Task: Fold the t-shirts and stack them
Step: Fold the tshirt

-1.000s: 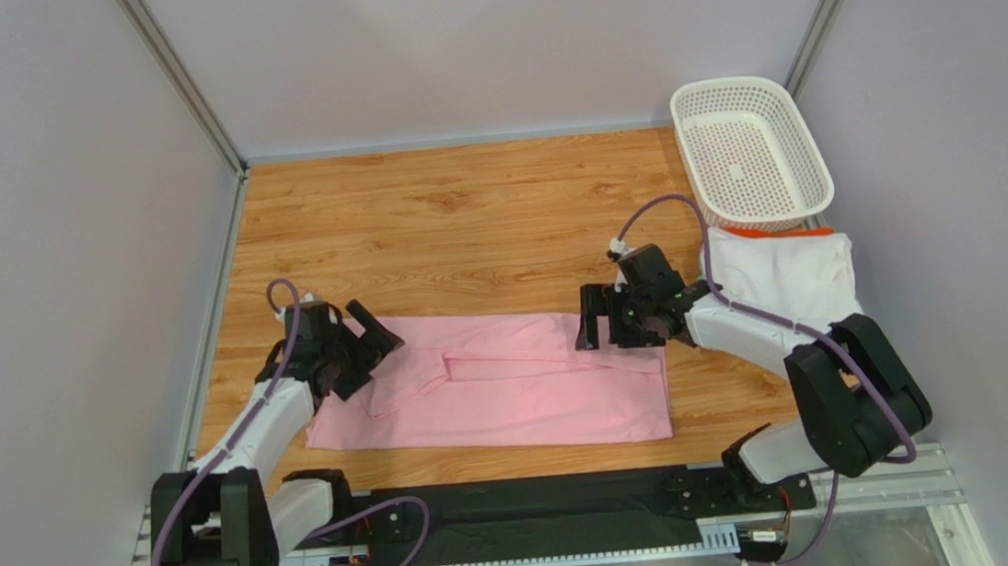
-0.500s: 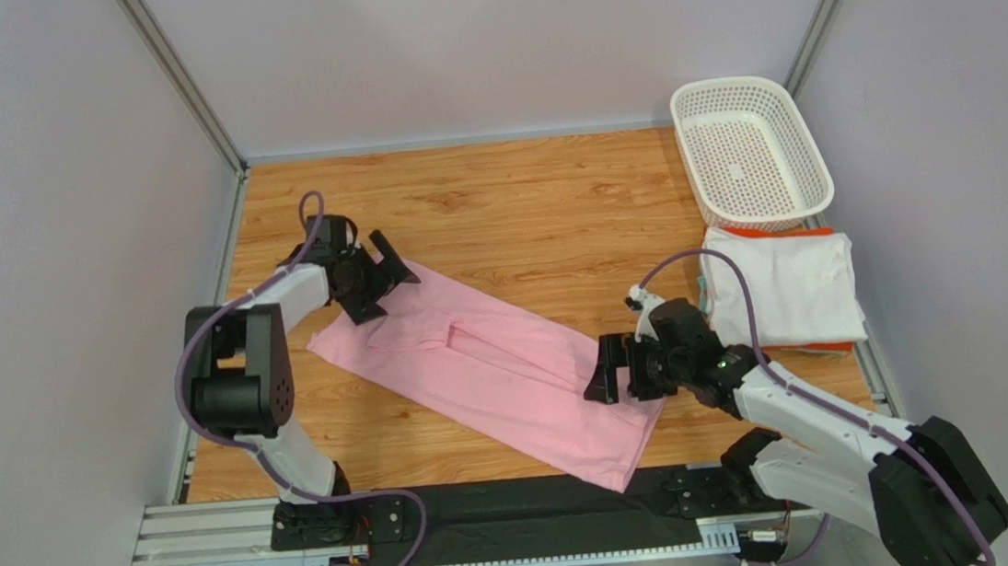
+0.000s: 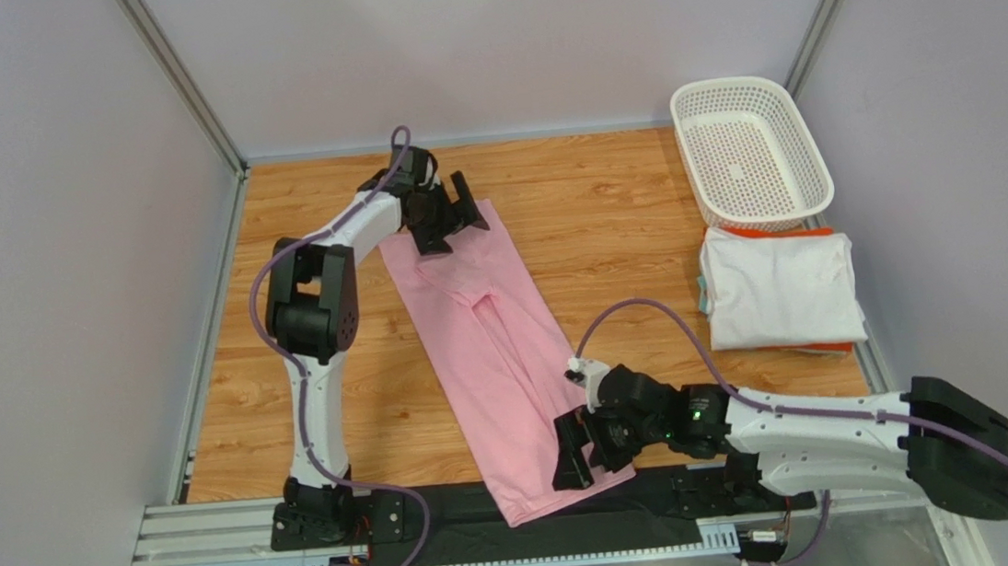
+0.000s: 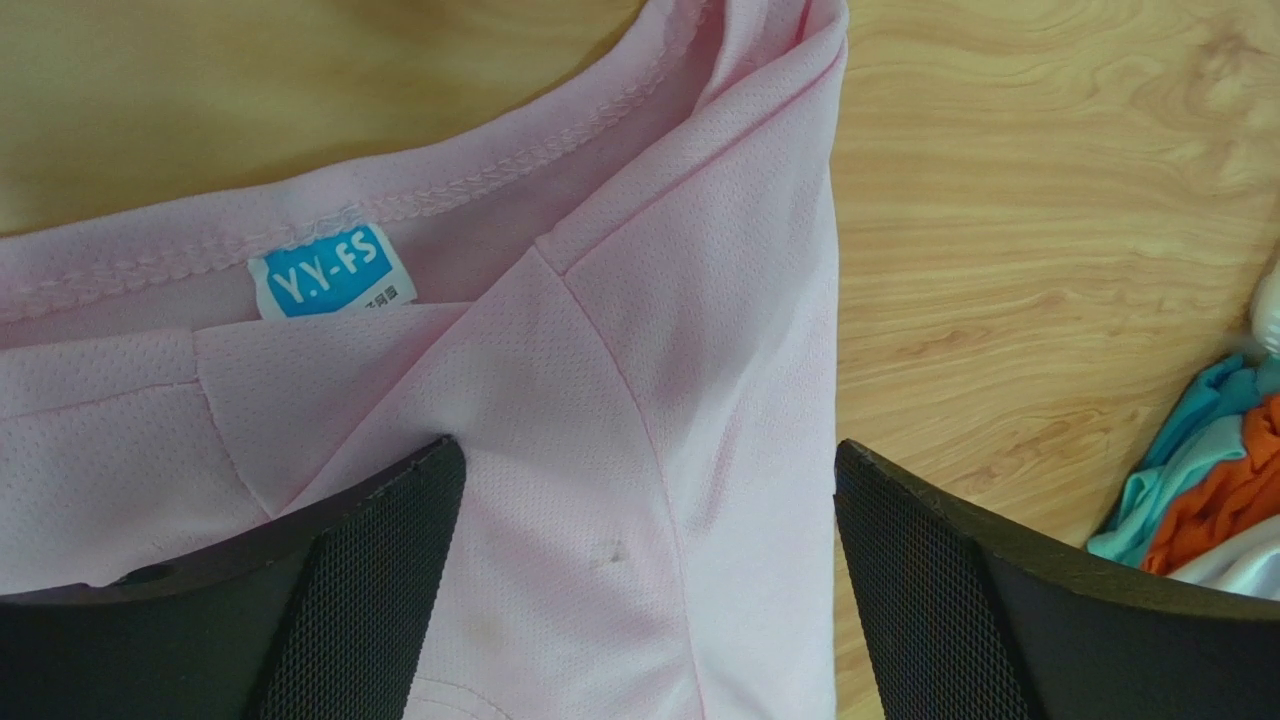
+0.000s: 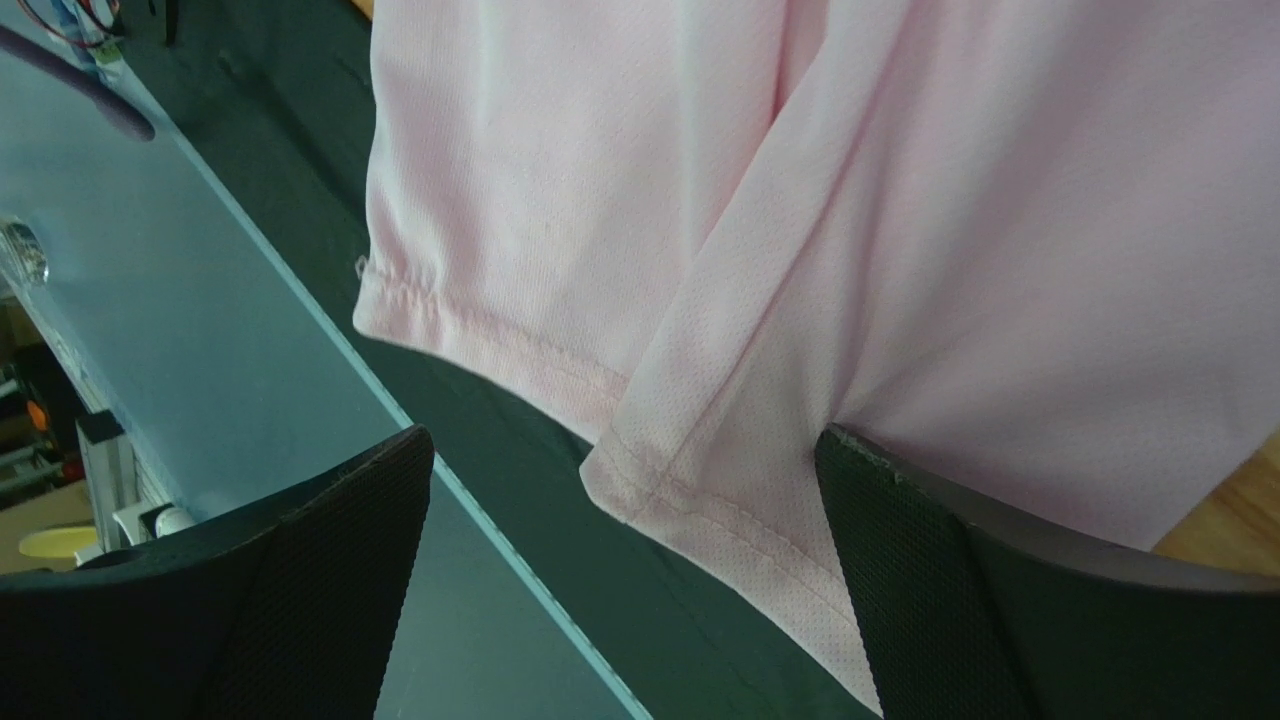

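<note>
Bright, even light; sharp wrist close-ups

Table [image 3: 601,218]: pink shirt [image 3: 489,354], white shirt [image 3: 781,287], basket [image 3: 748,156]

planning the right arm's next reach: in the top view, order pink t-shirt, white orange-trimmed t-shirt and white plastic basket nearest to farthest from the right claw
From the right claw:
1. Light pink cloth t-shirt, under it at the near edge.
2. Folded white t-shirt with orange trim, back right.
3. White perforated plastic basket, far right corner.
</note>
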`<state>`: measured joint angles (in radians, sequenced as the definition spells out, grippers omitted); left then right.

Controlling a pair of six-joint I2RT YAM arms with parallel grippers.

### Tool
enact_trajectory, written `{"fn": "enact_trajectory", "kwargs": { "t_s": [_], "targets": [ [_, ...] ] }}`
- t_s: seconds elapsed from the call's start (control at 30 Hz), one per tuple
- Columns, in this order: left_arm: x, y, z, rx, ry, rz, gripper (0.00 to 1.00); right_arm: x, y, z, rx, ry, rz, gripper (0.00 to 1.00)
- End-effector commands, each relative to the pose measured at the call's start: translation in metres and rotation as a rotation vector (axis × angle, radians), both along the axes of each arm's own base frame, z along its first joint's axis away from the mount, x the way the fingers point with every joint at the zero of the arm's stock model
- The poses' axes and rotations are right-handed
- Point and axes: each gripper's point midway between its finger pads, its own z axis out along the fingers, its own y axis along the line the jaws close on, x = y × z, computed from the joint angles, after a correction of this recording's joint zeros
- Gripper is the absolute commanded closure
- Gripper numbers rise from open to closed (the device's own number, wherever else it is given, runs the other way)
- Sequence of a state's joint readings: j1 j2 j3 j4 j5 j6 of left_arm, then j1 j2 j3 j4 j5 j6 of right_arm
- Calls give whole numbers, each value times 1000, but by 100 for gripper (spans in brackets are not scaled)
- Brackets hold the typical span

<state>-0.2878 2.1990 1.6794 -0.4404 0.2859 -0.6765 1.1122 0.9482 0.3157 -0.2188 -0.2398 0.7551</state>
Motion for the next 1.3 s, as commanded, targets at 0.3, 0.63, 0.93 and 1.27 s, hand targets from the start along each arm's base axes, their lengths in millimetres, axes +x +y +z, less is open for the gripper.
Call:
{"fn": "enact_trajectory", "kwargs": {
  "t_s": [0.3, 0.63, 0.93, 1.27],
  "targets": [
    [43, -61, -17, -83, -9, -151, 0, -7, 52, 7, -96, -120, 124, 0],
    [78, -77, 58, -140, -211, -199, 0, 64, 58, 82, -69, -342, -46, 0],
    [14, -63, 208, -86, -435, -276, 0, 102, 3, 105, -83, -377, -277, 0],
    [-212, -17, 159, 32, -366, -235, 0, 80, -41, 73, -167, -289, -273, 0]
  ]
}}
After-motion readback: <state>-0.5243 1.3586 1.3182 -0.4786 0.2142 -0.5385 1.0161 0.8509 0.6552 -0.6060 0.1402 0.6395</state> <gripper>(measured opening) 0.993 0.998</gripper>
